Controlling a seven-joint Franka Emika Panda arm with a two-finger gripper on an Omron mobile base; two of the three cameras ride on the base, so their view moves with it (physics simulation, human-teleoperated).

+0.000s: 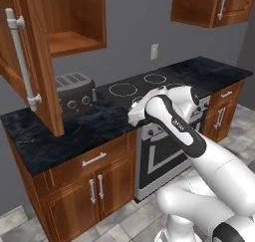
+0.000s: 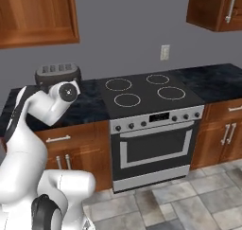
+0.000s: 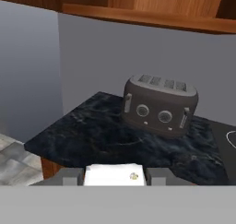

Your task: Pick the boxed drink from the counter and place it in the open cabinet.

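1. Open cabinet (image 1: pixel 60 22): reddish-brown wooden wall cabinet, above and left of the toaster. Its panelled door (image 1: pixel 30 61), with a long vertical pale grey bar handle (image 1: pixel 20 61), swings out toward the cameras. The bare wooden shelf (image 1: pixel 72 41) inside is unobstructed.

2. Counter (image 1: pixel 60 134): black stone top with faint pale veining over brown drawers and doors; the toaster stands at its back against the grey wall.

3. Toaster (image 3: pixel 160 105): dark grey, four slots, two round dials on its face. Landmark for this list.

4. Boxed drink (image 3: pixel 115 174): small white-cream rectangular carton, in front of the toaster and off the counter, sitting between the two dark finger tips in the hand view.

5. Gripper (image 3: pixel 115 177): jaws narrowed onto the boxed drink, one tip on each side of it, carton held.

6. Stove (image 2: pixel 146 94): black glass top with four ringed burners, just right of the toaster.

Handling, judged: the carton looks light and stiff-walled, but thin card may dent under a hard squeeze; its smooth faces could slip. The two broad flat sides, near mid-height, look the best hold.
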